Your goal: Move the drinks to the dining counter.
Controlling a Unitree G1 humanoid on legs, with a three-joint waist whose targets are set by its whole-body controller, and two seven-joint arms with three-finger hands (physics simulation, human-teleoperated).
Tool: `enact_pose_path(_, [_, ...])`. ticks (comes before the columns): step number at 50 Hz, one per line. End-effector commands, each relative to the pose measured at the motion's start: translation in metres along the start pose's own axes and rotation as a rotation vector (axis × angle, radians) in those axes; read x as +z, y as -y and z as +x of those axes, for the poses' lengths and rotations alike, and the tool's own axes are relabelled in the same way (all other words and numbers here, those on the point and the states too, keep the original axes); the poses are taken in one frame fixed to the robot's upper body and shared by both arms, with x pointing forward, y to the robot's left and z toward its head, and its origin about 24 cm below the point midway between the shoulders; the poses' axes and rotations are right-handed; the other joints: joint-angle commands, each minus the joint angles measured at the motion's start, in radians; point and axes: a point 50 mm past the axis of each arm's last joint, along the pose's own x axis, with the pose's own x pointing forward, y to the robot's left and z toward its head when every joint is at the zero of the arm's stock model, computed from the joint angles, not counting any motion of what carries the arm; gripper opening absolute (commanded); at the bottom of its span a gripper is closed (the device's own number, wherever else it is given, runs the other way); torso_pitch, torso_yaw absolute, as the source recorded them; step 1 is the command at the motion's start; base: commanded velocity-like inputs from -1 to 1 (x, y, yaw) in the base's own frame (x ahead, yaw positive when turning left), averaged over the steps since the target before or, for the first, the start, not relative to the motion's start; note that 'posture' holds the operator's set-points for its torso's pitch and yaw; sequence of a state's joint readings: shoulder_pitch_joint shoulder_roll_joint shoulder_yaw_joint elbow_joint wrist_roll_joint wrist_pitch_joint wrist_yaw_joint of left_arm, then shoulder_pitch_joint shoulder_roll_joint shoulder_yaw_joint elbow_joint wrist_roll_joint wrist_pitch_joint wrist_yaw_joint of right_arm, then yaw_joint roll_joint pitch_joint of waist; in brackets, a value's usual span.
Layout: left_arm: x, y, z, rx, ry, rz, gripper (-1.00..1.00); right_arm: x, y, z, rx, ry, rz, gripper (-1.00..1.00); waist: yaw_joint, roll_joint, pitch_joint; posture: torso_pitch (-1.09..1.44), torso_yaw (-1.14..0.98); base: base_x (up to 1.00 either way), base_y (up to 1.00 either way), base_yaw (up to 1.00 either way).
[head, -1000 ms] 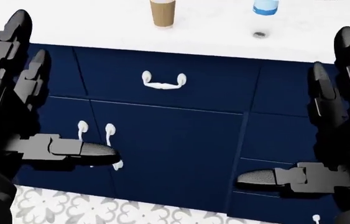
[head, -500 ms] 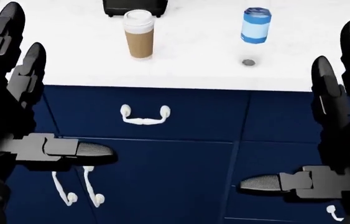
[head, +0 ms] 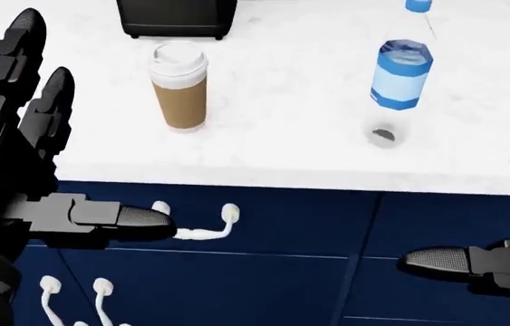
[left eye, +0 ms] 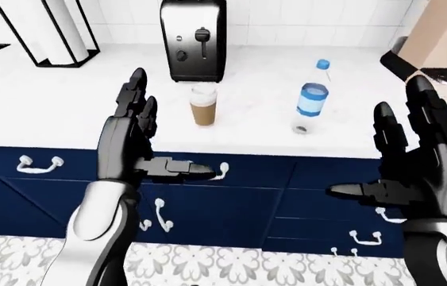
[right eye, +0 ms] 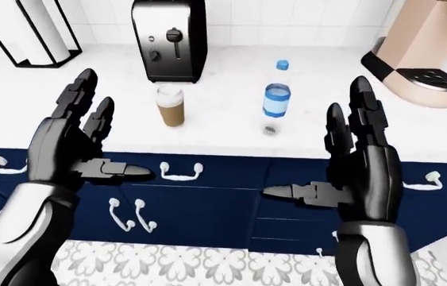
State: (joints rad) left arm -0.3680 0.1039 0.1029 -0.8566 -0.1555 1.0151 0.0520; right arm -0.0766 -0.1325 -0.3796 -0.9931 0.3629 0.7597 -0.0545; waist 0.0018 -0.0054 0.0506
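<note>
Hands empty, fingers splayed. Your left hand (right eye: 76, 152) sits nearer the coffee cup (right eye: 171, 106); right hand (right eye: 358, 170) nearer the upright water bottle (right eye: 276, 98), toaster (right eye: 167, 39) behind both.

You have two drinks on the white counter. The coffee cup (head: 179, 86) is brown paper with a white lid. It stands straight up, just below the black toaster in your head view. The water bottle (head: 402, 78) is clear with a blue label and a blue cap. It stands upright too, well apart to the cup's right.
</note>
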Motion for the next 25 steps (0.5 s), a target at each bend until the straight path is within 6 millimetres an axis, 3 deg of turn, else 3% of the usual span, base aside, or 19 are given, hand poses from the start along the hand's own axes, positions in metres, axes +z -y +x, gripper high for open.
enact_pose_path(1, [0.0118,-0.0013,-0.002,0.009,0.075,0.008,1.0,0.0096,-0.0031,-0.0006,0.02,0.068,0.0,1.0,0.003,0.006,-0.016,0.0,0.0,0.05,0.0,0.0])
enact_pose_path(3, [0.0126,-0.0012,-0.0027,0.009,0.075,0.008,1.0,0.0092,-0.0022,-0.0009,0.016,0.068,0.0,1.0,0.008,0.06,-0.04,0.0,0.0,0.05,0.0,0.0])
enact_pose_path(4, [0.0129,-0.0013,-0.0029,0.01,0.075,0.008,1.0,0.0098,-0.0016,-0.0013,0.013,0.069,0.0,1.0,0.0,0.034,-0.027,0.0,0.0,0.05,0.0,0.0])
enact_pose_path(5, [0.0128,-0.0015,-0.003,0.01,0.075,0.008,1.0,0.01,-0.0014,-0.0014,0.011,0.07,0.0,1.0,0.003,0.043,-0.043,0.0,0.0,0.05,0.0,0.0])
enact_pose_path(6, [0.0126,-0.0018,-0.003,0.011,0.076,0.007,1.0,0.0107,-0.0012,-0.0016,0.008,0.071,-0.001,1.0,0.01,0.047,-0.02,0.0,0.0,0.04,0.0,0.0])
enact_pose_path(7, [0.0124,-0.0022,-0.0028,0.012,0.077,0.007,1.0,0.0104,-0.0004,-0.0017,0.004,0.071,-0.002,1.0,0.015,0.048,-0.017,0.0,0.0,0.0,0.0,0.0])
enact_pose_path(9, [0.0138,-0.0023,-0.0034,0.012,0.078,0.007,1.0,0.0121,0.0004,-0.0025,-0.001,0.076,-0.002,1.0,0.007,0.036,-0.023,0.0,0.0,0.0,0.0,0.0])
enact_pose_path(14, [0.0136,-0.0024,-0.0029,0.012,0.08,0.006,1.0,0.0133,0.0015,-0.0028,-0.011,0.078,-0.002,1.0,0.013,0.002,0.001,0.0,0.0,0.0,0.0,0.0])
enact_pose_path(15, [0.0138,-0.0022,-0.003,0.012,0.081,0.007,1.0,0.0123,0.0017,-0.0024,-0.012,0.076,-0.001,1.0,0.017,-0.014,-0.003,0.0,0.0,0.0,0.0,0.0])
enact_pose_path(17, [0.0137,-0.0022,-0.0033,0.013,0.08,0.006,1.0,0.0105,0.0005,-0.0025,-0.003,0.071,0.005,1.0,0.026,-0.07,-0.023,0.0,0.0,0.0,0.0,0.0])
enact_pose_path(18, [0.0134,-0.0022,-0.0034,0.012,0.08,0.006,1.0,0.0101,0.0004,-0.0023,-0.003,0.07,0.007,1.0,0.024,-0.042,-0.014,0.0,0.0,0.0,0.0,0.0])
enact_pose_path(21, [0.0137,-0.0022,-0.0037,0.013,0.081,0.006,1.0,0.0094,0.0001,-0.0023,0.002,0.069,0.012,1.0,0.017,-0.027,-0.027,0.0,0.0,0.0,-0.01,0.0])
enact_pose_path(22, [0.0136,-0.0021,-0.0036,0.012,0.081,0.005,1.0,0.0096,-0.0001,-0.0025,0.004,0.068,0.014,1.0,0.014,-0.023,-0.048,0.0,0.0,0.0,-0.13,0.0])
enact_pose_path(25, [0.0135,-0.0017,-0.0037,0.011,0.081,0.006,1.0,0.0078,0.0001,-0.002,0.003,0.065,0.015,1.0,0.008,0.02,-0.031,0.0,0.0,0.0,-0.39,0.0])
